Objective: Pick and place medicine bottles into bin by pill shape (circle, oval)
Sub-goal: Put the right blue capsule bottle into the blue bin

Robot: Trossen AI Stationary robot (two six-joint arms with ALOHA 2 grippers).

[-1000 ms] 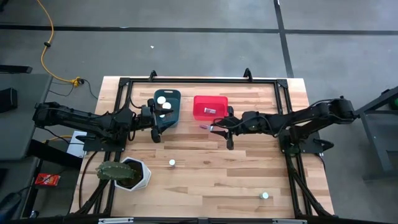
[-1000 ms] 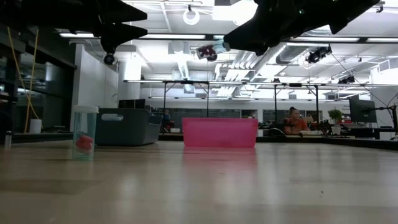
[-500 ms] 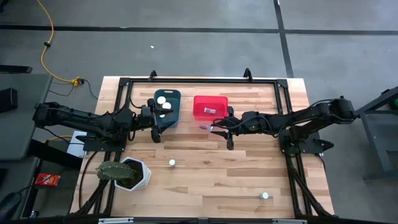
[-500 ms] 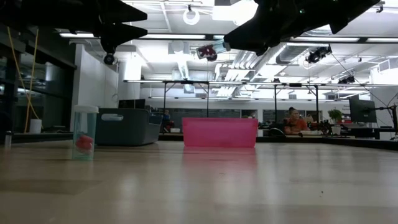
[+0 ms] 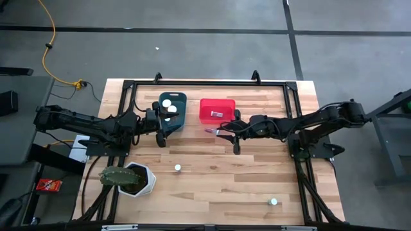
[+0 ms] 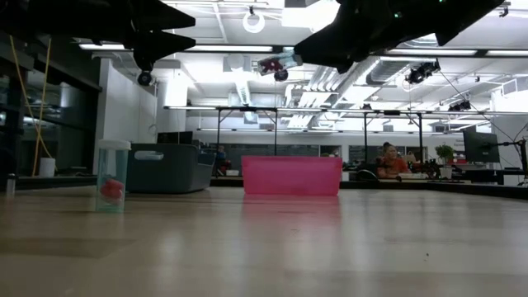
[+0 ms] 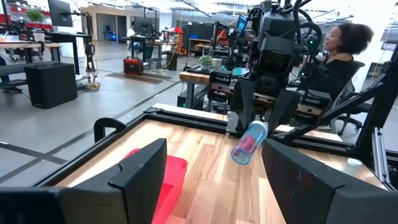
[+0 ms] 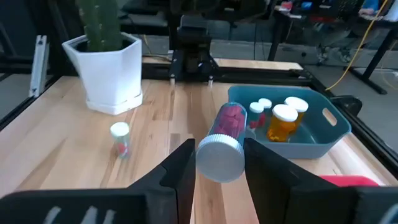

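The right gripper (image 5: 215, 131) hangs above the counter (image 5: 212, 179) just in front of the red bin (image 5: 217, 110), jaws clamped on a clear pill bottle (image 8: 224, 142) holding pink pills. The left gripper (image 5: 168, 126) waits, jaws wide apart and empty, beside the teal bin (image 5: 172, 109).

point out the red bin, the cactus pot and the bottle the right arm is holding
red bin (image 5: 225, 104): high view, on its back rim
cactus pot (image 8: 115, 68): right wrist view, on its white front wall
held bottle (image 8: 219, 157): right wrist view, on its white cap
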